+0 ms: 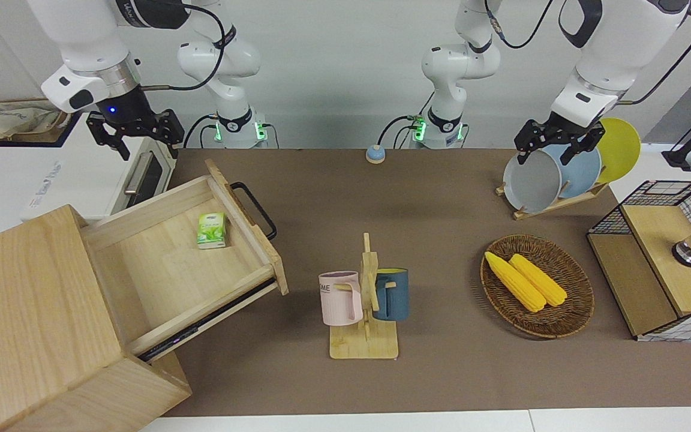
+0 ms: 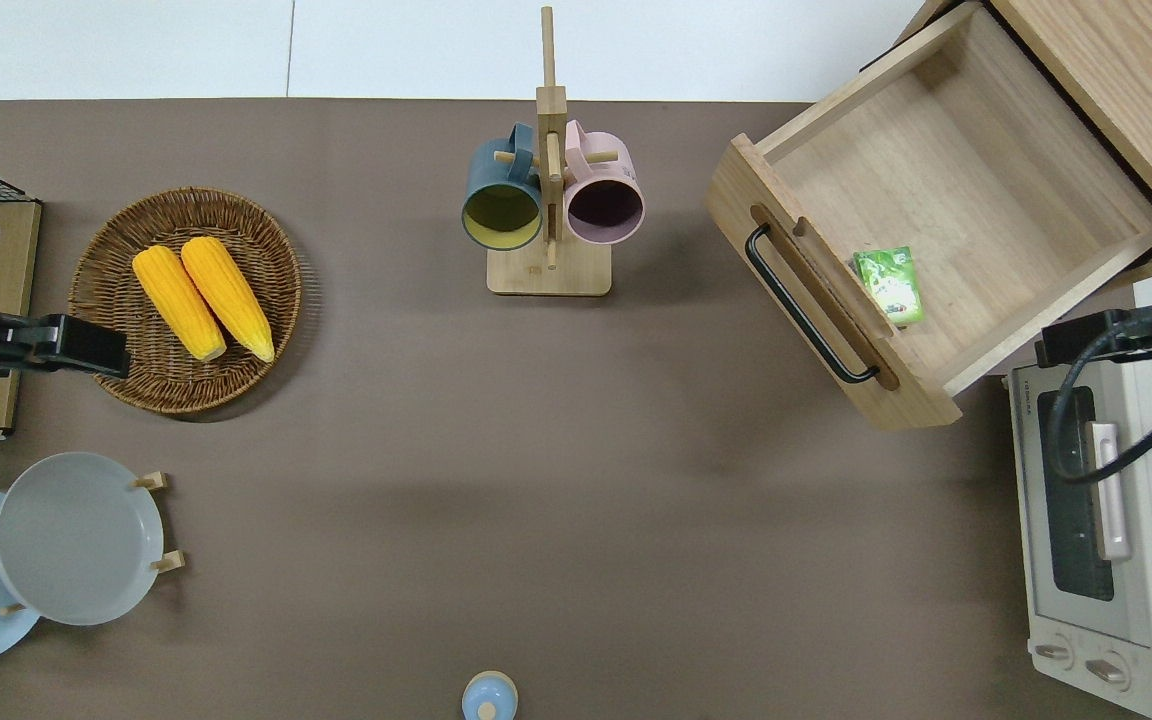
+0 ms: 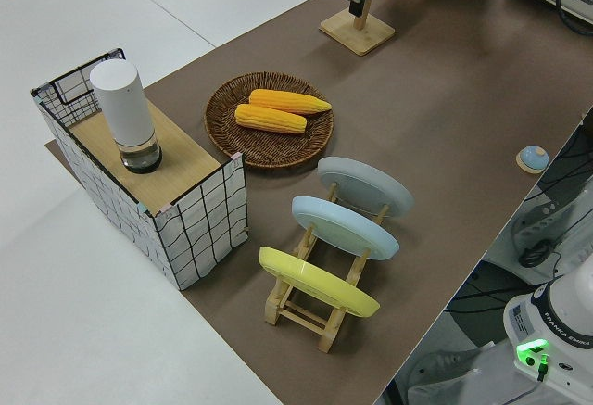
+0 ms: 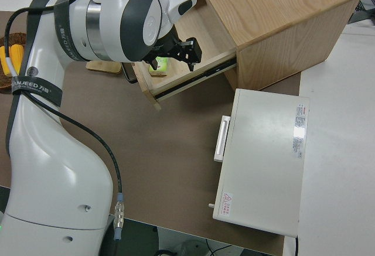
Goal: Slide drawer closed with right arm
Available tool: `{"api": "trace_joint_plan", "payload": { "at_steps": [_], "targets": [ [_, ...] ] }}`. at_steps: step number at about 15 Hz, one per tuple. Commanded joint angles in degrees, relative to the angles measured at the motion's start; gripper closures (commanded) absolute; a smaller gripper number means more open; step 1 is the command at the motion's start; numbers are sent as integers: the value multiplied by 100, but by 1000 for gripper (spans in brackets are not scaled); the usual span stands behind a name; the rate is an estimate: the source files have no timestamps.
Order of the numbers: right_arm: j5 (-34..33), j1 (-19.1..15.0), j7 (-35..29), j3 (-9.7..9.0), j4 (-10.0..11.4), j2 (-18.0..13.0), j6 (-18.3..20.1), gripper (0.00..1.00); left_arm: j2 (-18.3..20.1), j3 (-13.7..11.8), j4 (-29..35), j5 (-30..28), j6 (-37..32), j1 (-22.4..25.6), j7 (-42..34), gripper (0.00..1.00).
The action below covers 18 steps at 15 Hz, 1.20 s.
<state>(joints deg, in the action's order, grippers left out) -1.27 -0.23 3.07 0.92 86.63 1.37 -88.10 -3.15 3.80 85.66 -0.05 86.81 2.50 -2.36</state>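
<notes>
Right gripper (image 1: 135,133) spread wide, empty, raised at the oven's (image 1: 141,174) corner. Overhead: drawer (image 2: 946,215) pulled fully out, green carton (image 2: 889,285) inside, bare table (image 2: 576,450) along its handle (image 2: 804,305). Left arm parked.

You see a drawer (image 1: 171,264) of pale, matt, grained wood with a black metal handle (image 1: 255,210). The oven (image 2: 1116,560) looks like smooth white painted metal. The table (image 1: 441,372) wears a matt brown cover. The basket (image 1: 567,312) is rough woven wicker.
</notes>
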Motion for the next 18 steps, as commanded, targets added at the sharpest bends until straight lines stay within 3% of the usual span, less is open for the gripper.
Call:
{"api": "trace_joint_plan", "payload": {
  "at_steps": [1, 18],
  "targets": [
    [101, -12, -61, 5, 12, -6, -41, 13, 25, -2, -49, 102, -103, -39, 60, 7],
    [83, -12, 177, 5, -58, 48, -32, 27, 25, -2, -58, 102, -103, -39, 60, 7]
  ]
}}
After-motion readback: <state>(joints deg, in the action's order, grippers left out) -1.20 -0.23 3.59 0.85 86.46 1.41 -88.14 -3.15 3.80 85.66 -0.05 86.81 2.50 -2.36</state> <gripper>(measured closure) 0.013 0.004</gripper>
